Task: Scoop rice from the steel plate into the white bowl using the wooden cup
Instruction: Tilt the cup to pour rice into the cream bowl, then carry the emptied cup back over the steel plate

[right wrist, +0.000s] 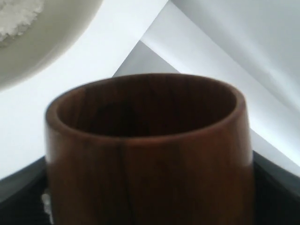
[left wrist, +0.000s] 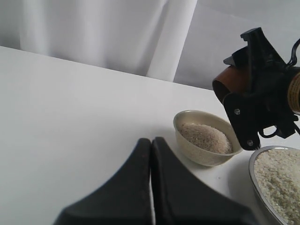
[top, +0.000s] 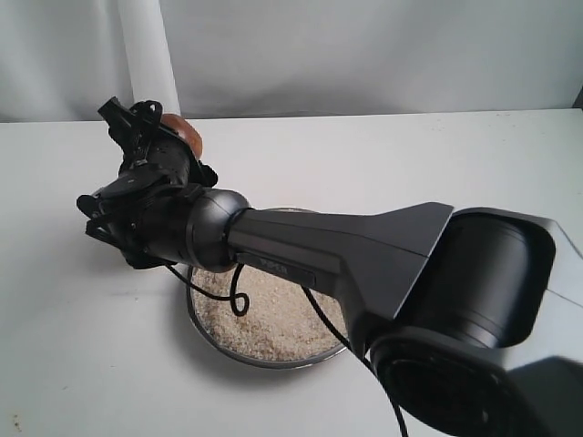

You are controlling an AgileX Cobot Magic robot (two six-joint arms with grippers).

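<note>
Wooden cup (right wrist: 145, 154) base cut off | steel plate (top: 264, 362) half-hidden under arm (top: 346, 255)

Exterior view: right arm (top: 346, 255) crosses above steel plate (top: 273, 364) from 4 to 10 o'clock; table (top: 82, 346) open at plate's 8 o'clock.

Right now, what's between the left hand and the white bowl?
Nothing, only bare table between the left hand and the white bowl; the left wrist view shows it.

Your cup (left wrist: 228, 80): reddish-brown, tipped, looks empty, raised beside the bowl (left wrist: 199, 154). Bowl part-filled with rice (left wrist: 206, 136); plate (left wrist: 251, 166) adjacent, rice spread across it.
</note>
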